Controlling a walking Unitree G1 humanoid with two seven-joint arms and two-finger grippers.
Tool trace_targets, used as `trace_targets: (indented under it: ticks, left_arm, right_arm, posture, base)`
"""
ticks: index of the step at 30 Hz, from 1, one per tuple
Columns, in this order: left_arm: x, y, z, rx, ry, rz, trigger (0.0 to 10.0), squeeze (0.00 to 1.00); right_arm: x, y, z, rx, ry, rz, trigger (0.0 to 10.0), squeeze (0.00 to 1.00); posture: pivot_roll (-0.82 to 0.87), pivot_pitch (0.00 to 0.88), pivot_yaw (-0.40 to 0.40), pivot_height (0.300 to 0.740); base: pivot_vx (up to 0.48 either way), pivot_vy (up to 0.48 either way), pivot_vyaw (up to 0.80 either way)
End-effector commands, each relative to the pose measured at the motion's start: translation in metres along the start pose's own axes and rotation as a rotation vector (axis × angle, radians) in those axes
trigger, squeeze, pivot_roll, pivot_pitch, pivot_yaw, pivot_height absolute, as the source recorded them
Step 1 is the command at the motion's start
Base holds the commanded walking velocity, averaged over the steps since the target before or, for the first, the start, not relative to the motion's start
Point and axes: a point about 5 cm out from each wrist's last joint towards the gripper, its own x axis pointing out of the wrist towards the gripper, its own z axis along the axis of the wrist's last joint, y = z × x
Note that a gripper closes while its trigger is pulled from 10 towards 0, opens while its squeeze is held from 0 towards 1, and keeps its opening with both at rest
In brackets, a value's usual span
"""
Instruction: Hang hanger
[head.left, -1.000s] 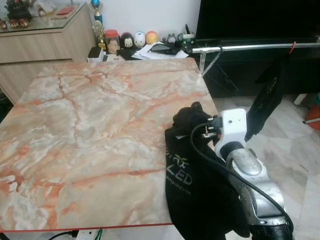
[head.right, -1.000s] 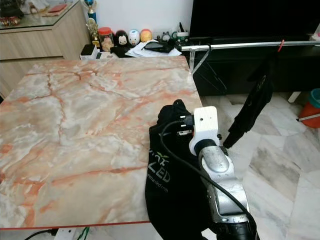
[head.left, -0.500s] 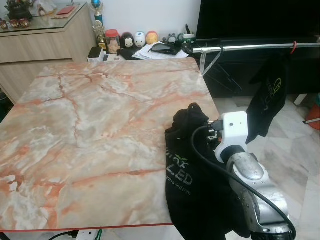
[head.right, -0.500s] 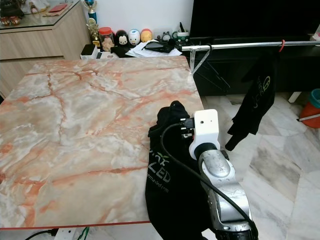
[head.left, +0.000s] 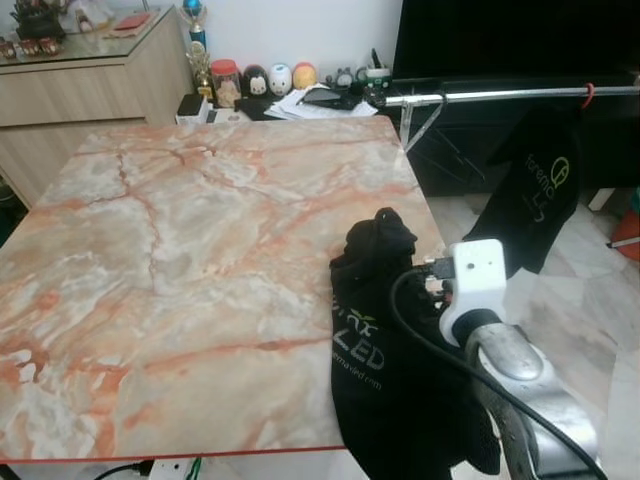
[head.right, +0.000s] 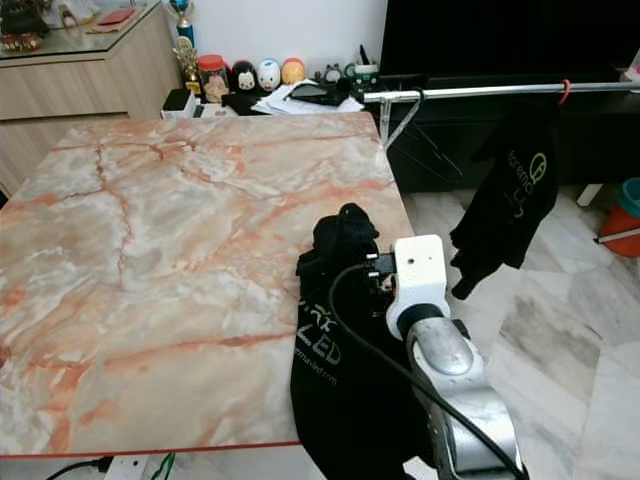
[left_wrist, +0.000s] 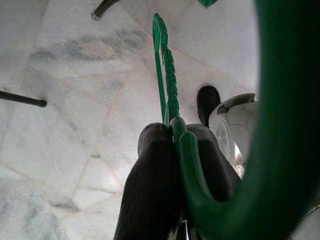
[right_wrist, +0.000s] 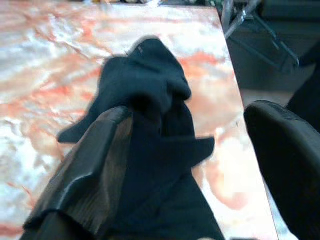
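The right gripper (right_wrist: 185, 165) hovers at the right edge of the marble table (head.left: 180, 250), about midway along it, its two black fingers (right_wrist: 80, 180) spread wide apart with a bunched black garment (head.left: 385, 330) between them; one finger lies against the cloth, the other stands apart from it. The garment rests partly on the table edge and hangs down over it, white lettering showing on the draped part. Compared with one second ago, the right wrist housing (head.left: 478, 275) sits farther to the right, drawn back from the bunched top of the garment.

The left gripper (left_wrist: 175, 165) is closed on the green hanger (left_wrist: 167, 85), whose thin arm runs away from the fingertips over the marble floor (left_wrist: 60, 75).

Beyond the table's far right corner a metal rail (head.left: 500, 94) carries a second black shirt (head.left: 535, 190). Its front logo now faces the camera; one second ago the shirt hung edge-on and narrower.
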Motion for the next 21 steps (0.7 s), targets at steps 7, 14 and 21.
trace_targets:
  ticks: [7, 14, 21]
  left_arm:
    - [0.001, -0.001, 0.003, 0.001, -0.003, -0.006, 10.0, 0.0]
    - [0.001, -0.004, 0.006, 0.013, -0.012, -0.014, 10.0, 0.0]
    - [0.001, -0.003, 0.005, 0.012, -0.013, -0.018, 10.0, 0.0]
  right_arm:
    - [-0.005, 0.011, 0.03, 0.047, -0.263, 0.045, 10.0, 0.0]
    - [0.008, 0.003, 0.022, 0.064, -0.256, -0.04, 10.0, 0.0]
    - [0.017, -0.011, 0.01, 0.051, -0.254, -0.126, 10.0, 0.0]
  posture:
    - [0.07, 0.0, 0.019, 0.74]
    - [0.07, 0.0, 0.017, 0.74]
    - [0.07, 0.0, 0.019, 0.74]
  base:
    - [0.0, 0.0, 0.0]
    - [0.0, 0.0, 0.0]
    - [0.0, 0.0, 0.0]
